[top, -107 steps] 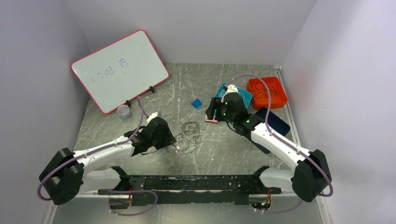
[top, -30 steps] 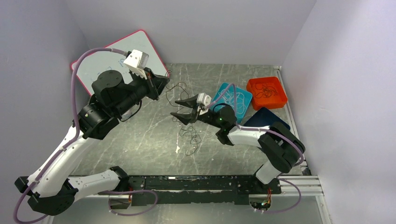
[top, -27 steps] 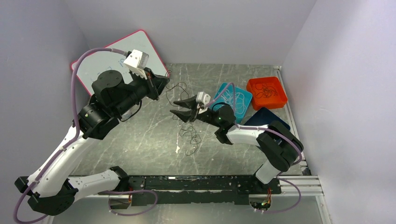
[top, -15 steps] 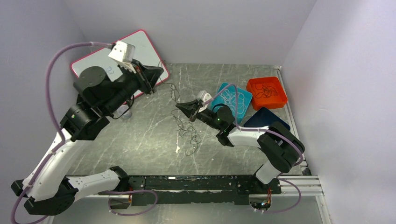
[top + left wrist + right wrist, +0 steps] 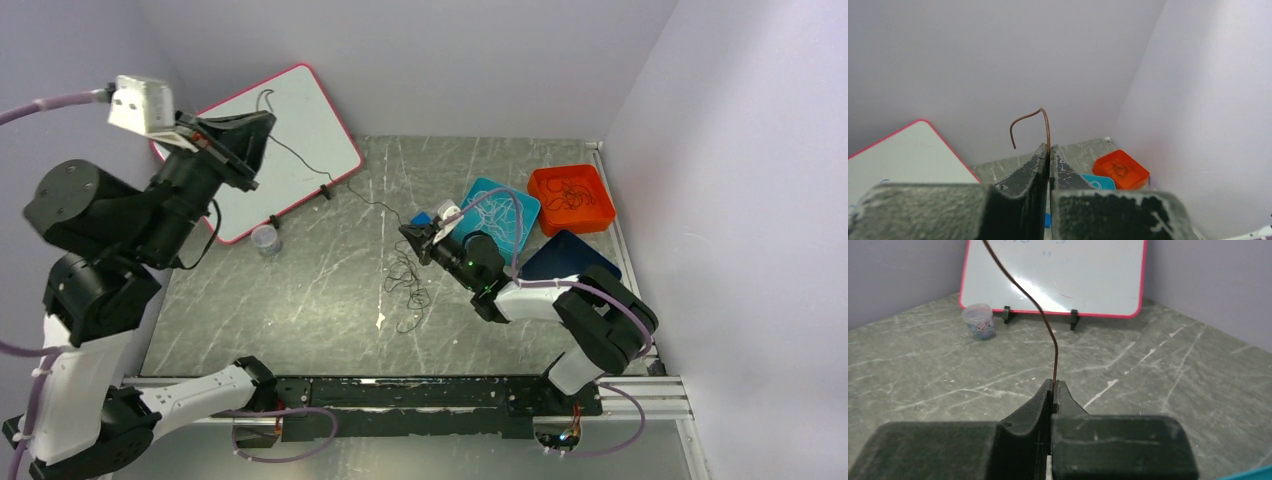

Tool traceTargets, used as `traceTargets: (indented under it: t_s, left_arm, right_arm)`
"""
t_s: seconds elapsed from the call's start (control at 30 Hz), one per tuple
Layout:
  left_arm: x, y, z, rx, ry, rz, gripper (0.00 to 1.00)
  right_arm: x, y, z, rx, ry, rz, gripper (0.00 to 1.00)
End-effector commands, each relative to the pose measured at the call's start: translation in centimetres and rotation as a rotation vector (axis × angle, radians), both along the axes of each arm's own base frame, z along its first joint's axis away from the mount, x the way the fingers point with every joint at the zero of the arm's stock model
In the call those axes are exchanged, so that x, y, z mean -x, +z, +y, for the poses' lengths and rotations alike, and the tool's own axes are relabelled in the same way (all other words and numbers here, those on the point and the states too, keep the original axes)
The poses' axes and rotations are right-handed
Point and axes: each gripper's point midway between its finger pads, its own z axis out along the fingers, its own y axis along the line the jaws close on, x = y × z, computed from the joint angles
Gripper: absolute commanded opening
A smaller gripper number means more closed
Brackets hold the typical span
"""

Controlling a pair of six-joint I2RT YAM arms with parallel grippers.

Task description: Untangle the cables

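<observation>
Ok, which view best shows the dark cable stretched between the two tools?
Top external: the dark cable runs in full from the left tool to the right tool. Left wrist shows only its curled end above shut fingers; right wrist shows only the stretch rising from its pinch towards the whiteboard.

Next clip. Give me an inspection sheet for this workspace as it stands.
Surface: grey marbled table, scratched.
Job's things: dark cable stretched in the air between both grippers; tangle of loops on the table.
Clutter: whiteboard, clear cup, blue block, teal tray holding light wires, orange tray holding dark wires, dark blue tray.
Grippers: left gripper raised high, shut on dark cable; right gripper low, shut on the same cable.
Cables: lilac hoses along both arms.
Surroundings: plain pale walls.
</observation>
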Motion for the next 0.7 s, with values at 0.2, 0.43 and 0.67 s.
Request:
traceTargets:
  t_s: [0.2,0.43,0.67]
  left_arm:
    - [0.6,-0.4,5.0,-0.017,0.194,0.023,0.07]
    - [-1.5,-8.1,1.3,-0.045,0.117,0.191,0.30]
    - [-3.1,-15.9,-3.4,-0.056,-0.010,0.349,0.52]
  right_arm:
    - [-2.4,1.2,-3.0,-0.008,-0.184,0.003,0.00]
    - [-3.0,9.2,-3.6,-0.040,-0.222,-0.054,0.00]
    - [-3.0,15.9,-6.3,-0.093,-0.333,-0.057,0.00]
